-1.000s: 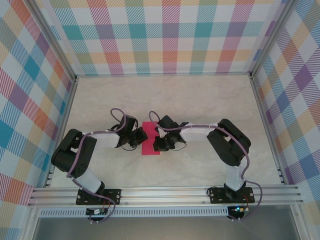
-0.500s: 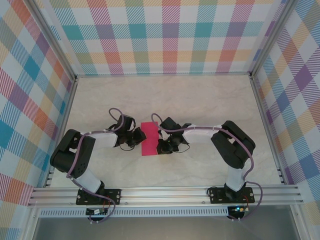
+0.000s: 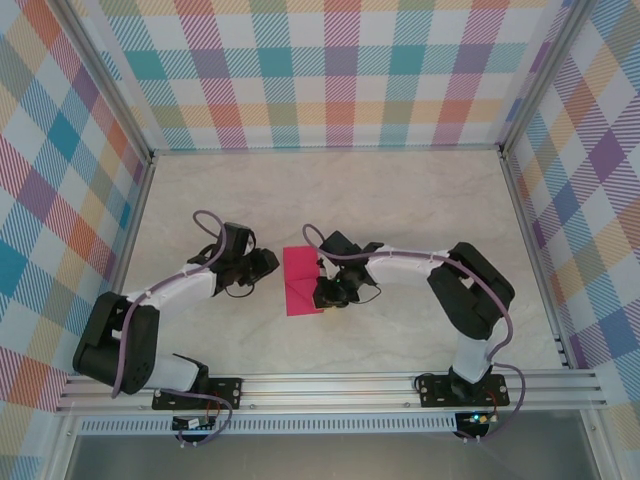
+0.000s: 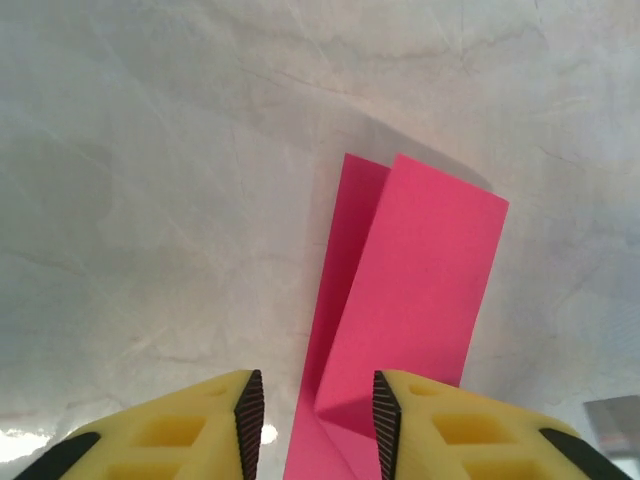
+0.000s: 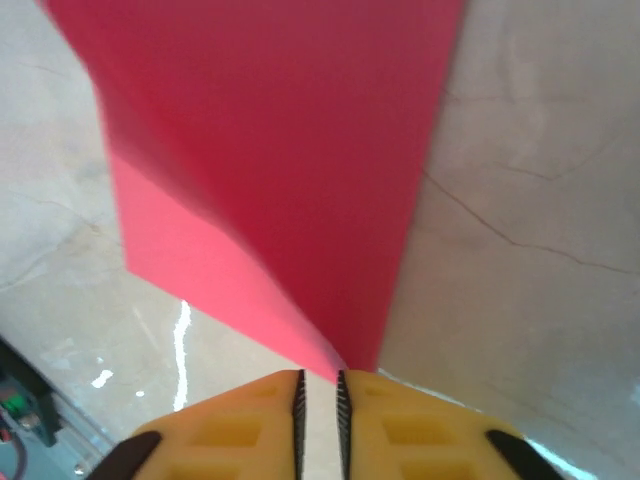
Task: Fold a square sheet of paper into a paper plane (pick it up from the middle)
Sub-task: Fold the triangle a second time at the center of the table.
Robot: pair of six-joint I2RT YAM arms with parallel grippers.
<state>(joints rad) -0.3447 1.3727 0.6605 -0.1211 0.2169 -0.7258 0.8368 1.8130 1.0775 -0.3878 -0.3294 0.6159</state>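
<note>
- Top view: one square sheet of paper (image 3: 300, 282), two arms, two grippers. The sheet is pink and folded into a tall narrow rectangle, lying on the marble table (image 3: 420, 200) just below the middle of the frame.
- Loads of open table above it and off to both sides. The plaid walls (image 3: 340, 70) are well away, and the metal rail (image 3: 330, 385) runs along the bottom.
- The left arm stretches up from the lower left, bent low. The left gripper (image 3: 270, 262) points right and stops just beside the paper's left edge.
- The right arm comes up from the lower right, elbows over and reaches left. The right gripper (image 3: 322, 292) is at the paper's right edge, near its lower corner.
- Left wrist view: the two yellow fingers (image 4: 215, 430) are clearly apart and clamp nothing. The paper (image 4: 410, 270) shows two layers, the top flap angled off the bottom one, with its near end in the gap between the fingers. Bare table (image 4: 150, 200) fills the left and top.
- Right wrist view: the right gripper's (image 5: 320, 385) pads are only a thin slit apart. The paper (image 5: 280, 150) fills the top and narrows down right to that slit, with one layer lifted. Honestly can't tell if it's pinched. Bare table (image 5: 530, 200) is on the right.
</note>
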